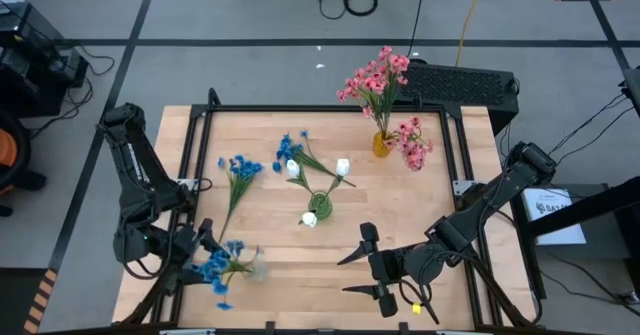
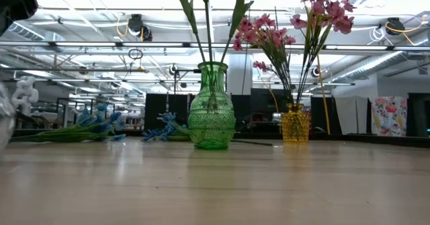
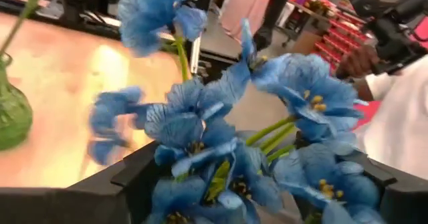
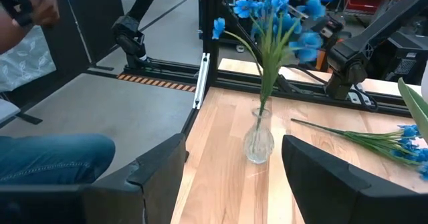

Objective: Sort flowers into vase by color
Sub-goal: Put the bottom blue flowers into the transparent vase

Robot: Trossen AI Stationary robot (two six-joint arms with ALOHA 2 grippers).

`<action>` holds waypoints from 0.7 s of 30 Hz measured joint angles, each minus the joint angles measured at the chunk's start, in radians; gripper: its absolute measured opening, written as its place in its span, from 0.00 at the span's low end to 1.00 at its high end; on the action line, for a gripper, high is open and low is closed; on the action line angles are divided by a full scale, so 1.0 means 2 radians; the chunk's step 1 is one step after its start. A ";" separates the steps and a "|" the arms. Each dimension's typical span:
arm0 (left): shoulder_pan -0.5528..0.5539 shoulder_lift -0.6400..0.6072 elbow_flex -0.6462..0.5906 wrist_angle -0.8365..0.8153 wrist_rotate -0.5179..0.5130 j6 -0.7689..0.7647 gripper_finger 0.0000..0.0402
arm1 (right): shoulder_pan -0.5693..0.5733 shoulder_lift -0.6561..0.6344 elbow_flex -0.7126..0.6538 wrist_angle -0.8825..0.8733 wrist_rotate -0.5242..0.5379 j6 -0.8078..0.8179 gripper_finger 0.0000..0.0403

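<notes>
A blue flower spray (image 4: 274, 10) stands with its stems in a small clear vase (image 4: 259, 140) at the table's near left. My left gripper (image 1: 205, 247) is beside it, open, with the blue blossoms (image 3: 200, 137) between and in front of its fingers. Two more blue sprays (image 1: 240, 170) (image 1: 295, 150) lie flat on the wood. White buds (image 1: 343, 165) stand in the green vase (image 1: 320, 207), and pink flowers (image 1: 375, 75) in the yellow vase (image 1: 383, 143). My right gripper (image 1: 365, 267) hovers open near the front edge, pointing at the clear vase. My left gripper stands open around the blue spray's blossoms (image 3: 314, 103), coming at them nearly level from the table's left side. I cannot tell whether its fingers (image 3: 134, 177) touch the petals. The spray stands upright in the clear vase.
A pink blossom cluster (image 1: 413, 145) droops beside the yellow vase. A black frame (image 1: 300, 108) rims the table. A person sits beyond the front edge, legs (image 4: 47, 157) and hand (image 3: 358, 60) in the wrist views. Bare wood lies between the green vase and my right gripper.
</notes>
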State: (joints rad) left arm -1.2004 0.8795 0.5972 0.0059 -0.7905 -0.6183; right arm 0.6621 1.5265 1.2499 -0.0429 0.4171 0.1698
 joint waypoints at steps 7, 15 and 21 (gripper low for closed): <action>0.018 0.000 0.000 0.000 -0.001 0.030 0.77 | 0.000 0.000 0.000 0.000 0.000 -0.001 0.60; 0.031 -0.019 0.000 0.006 0.001 0.025 0.77 | 0.000 0.000 0.000 0.000 0.000 -0.001 0.60; 0.031 -0.063 0.000 0.003 0.061 0.042 0.77 | 0.000 0.000 0.000 -0.001 0.000 -0.001 0.60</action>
State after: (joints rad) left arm -1.1381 0.7540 0.5972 0.0128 -0.6680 -0.5342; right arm 0.6621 1.5265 1.2499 -0.0455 0.4171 0.1677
